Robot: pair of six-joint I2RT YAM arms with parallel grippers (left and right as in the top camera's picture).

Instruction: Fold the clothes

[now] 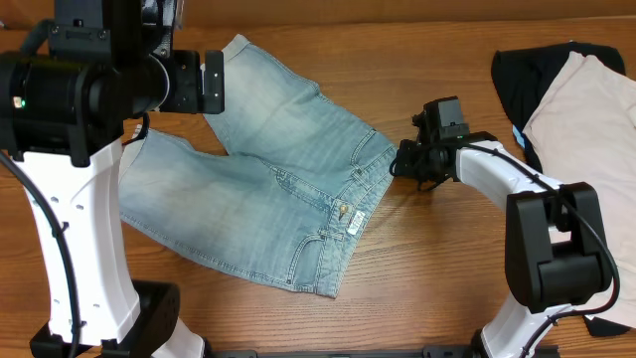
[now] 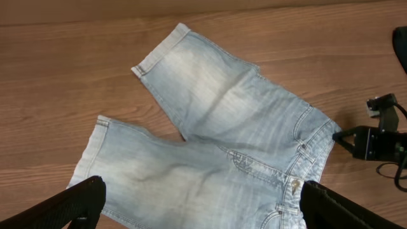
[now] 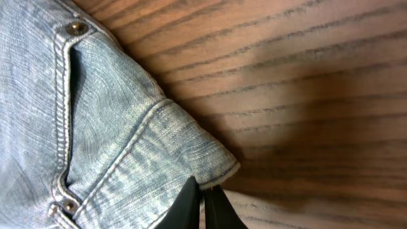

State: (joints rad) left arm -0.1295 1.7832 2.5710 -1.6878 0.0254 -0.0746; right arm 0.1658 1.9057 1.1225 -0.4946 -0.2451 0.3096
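The light-blue denim shorts [image 1: 258,189] lie spread flat on the wooden table, legs toward the far left and waistband toward the right. My right gripper [image 1: 402,159] sits low at the waistband's far right corner. In the right wrist view its fingers [image 3: 202,191] are shut on the edge of that waistband corner [image 3: 191,152]. My left gripper [image 1: 204,82] hangs high over the far leg, open and empty. In the left wrist view its fingers [image 2: 203,210] are spread wide above the shorts [image 2: 222,146].
A black garment [image 1: 527,70] and cream-beige trousers [image 1: 586,119] lie piled at the table's right edge. The right arm [image 2: 375,140] shows at the right in the left wrist view. Bare wood lies between the shorts and the pile.
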